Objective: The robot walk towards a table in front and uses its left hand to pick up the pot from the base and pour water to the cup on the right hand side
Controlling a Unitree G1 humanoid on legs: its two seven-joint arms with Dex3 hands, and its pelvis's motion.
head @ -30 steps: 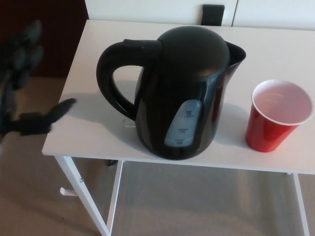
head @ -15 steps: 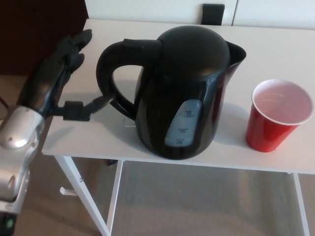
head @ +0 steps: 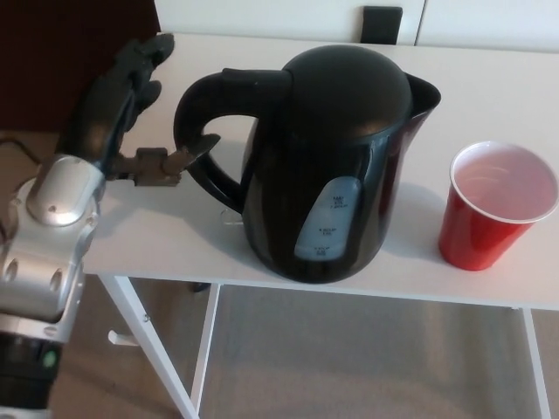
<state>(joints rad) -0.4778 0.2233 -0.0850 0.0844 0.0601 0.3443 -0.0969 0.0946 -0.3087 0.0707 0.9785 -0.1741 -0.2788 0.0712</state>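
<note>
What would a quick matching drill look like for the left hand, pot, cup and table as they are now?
Things:
1. left hand
2. pot
3. cup
4. table

States:
A. red outside, white inside, upright
B. white, carrying the other things
C. open, thumb reaching toward the handle
D. black, spout pointing toward the cup side

Pairs: 1-C, 2-D, 3-A, 4-B

Left hand nearer pot handle
</note>
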